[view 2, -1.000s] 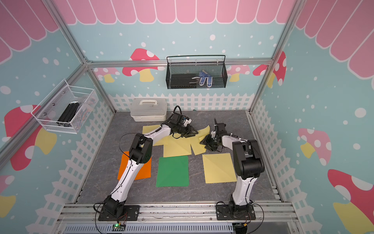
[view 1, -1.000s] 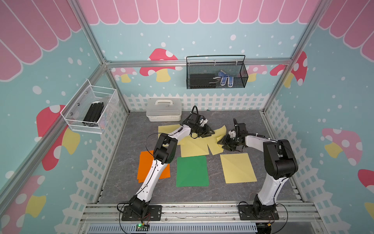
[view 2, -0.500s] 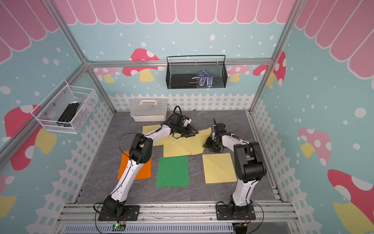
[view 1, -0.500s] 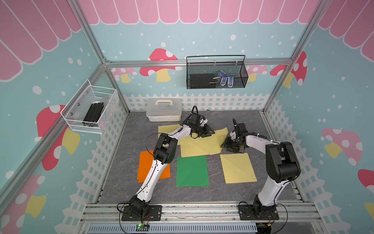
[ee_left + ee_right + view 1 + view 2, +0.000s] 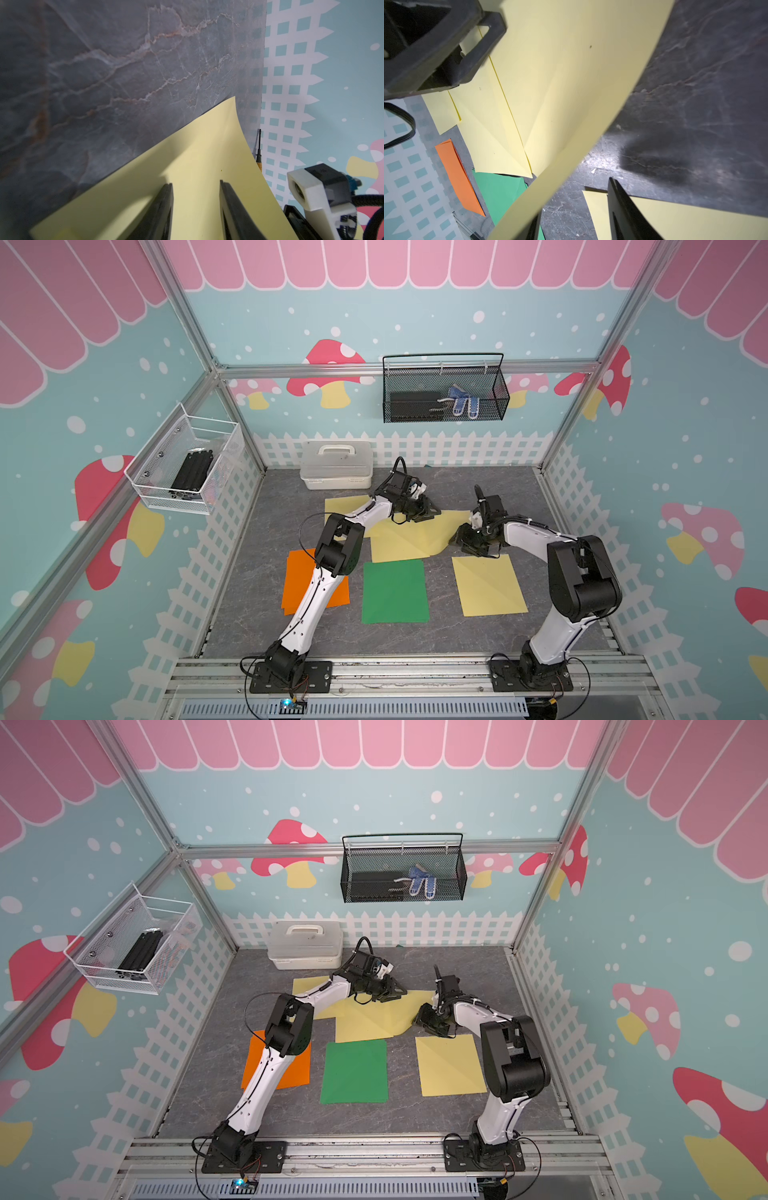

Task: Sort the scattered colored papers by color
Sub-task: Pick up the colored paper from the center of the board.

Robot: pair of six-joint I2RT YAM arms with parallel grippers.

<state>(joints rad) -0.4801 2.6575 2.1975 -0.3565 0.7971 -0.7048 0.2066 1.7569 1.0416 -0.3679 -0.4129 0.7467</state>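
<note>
Tabletop (image 5: 478,489) of grey marbled stuff fills the middle of both top views, and most of the sorting looks done on it. There is an orange sheet (image 5: 297,578) lower left of centre, a green sheet (image 5: 395,591) just beside it, and a flat yellow sheet (image 5: 488,585) lower right. Trouble, I'd say, lies in the loose yellow sheets (image 5: 395,545) overlapping one another above the green one, at the centre of the frame. The top one, the curled yellow sheet (image 5: 446,526), has its right-hand edge standing up off the table. The left gripper (image 5: 428,512) rests on its far part, jaws spread, both fingers (image 5: 164,207) over the paper, seemingly pressing it and pinching nothing. The right gripper (image 5: 463,537) sits at the raised edge, jaws spread too. In the right wrist view the edge crosses in front of one finger while the other finger (image 5: 625,212) stands clear with bare table between, so nothing is clamped there either.

From where I stand, the biggest risk is the two arms working against each other: if the right pulls while the left presses, the sheet may crease or tear. Next, if the right jaws shut late or off the edge, the curl could flop back flat. A drag across the heap might carry the sheets beneath along with it. Smallest: the right gripper hangs just beside the upper edge of the flat yellow sheet and could nudge it askew
</note>
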